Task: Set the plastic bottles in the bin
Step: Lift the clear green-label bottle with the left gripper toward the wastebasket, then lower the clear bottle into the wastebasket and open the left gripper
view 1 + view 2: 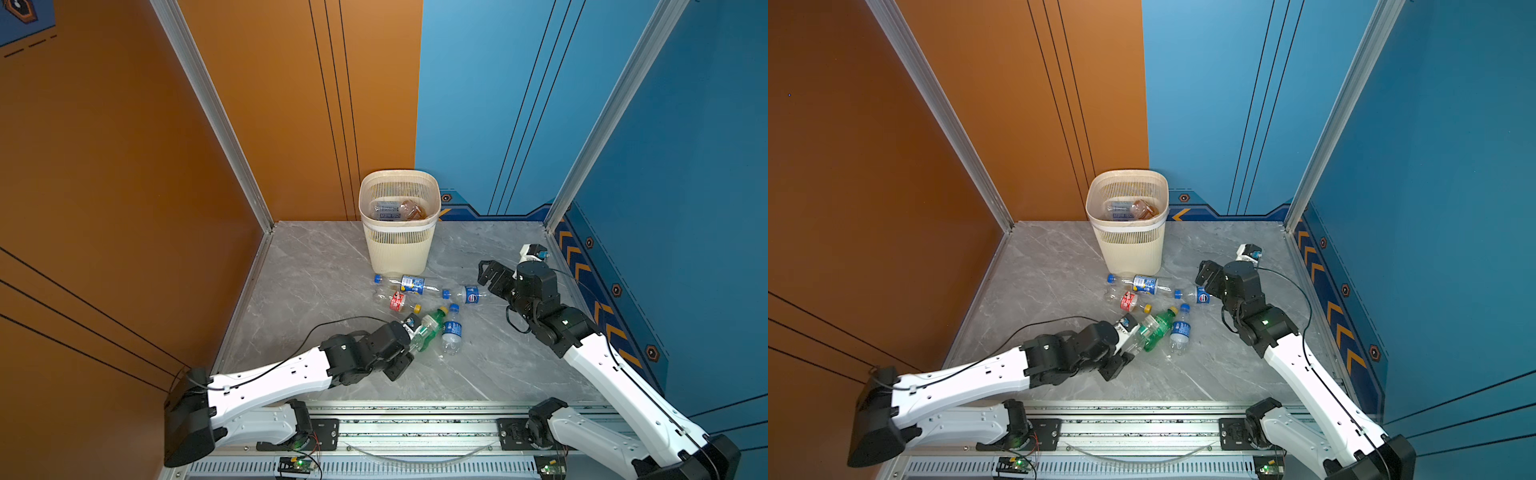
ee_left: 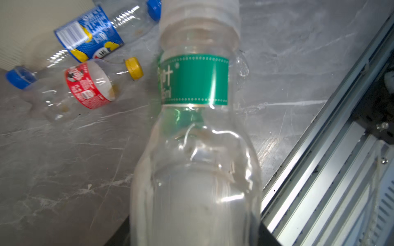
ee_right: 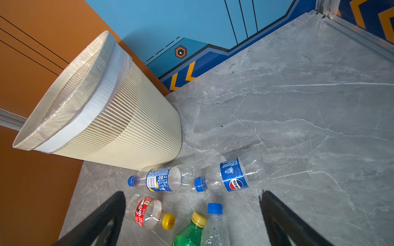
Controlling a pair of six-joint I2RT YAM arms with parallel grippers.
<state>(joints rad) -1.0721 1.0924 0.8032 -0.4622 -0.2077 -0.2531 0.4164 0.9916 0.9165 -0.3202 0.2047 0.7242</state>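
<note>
Left gripper [image 1: 410, 340] clamped on a clear plastic bottle with a green label band [image 2: 195, 81], in front of the cream slatted plastic bin [image 1: 399, 253].

Its fingers fall outside the left wrist view, where the dented bottle fills the middle, blurred; it is lifted off the table. Just bin-side of it, a green plastic bottle with a yellow cap [image 1: 434, 321] lies half hidden. The right gripper [image 3: 191, 193] hangs to the bin's front right, jaws wide apart and empty, near a clear blue-labelled cola bottle [image 3: 233, 177]. A red-labelled bottle [image 1: 397, 301] lies nearer the bin's foot. Inside the bin, two bottles [image 1: 395, 210] show, labels unreadable.
</note>
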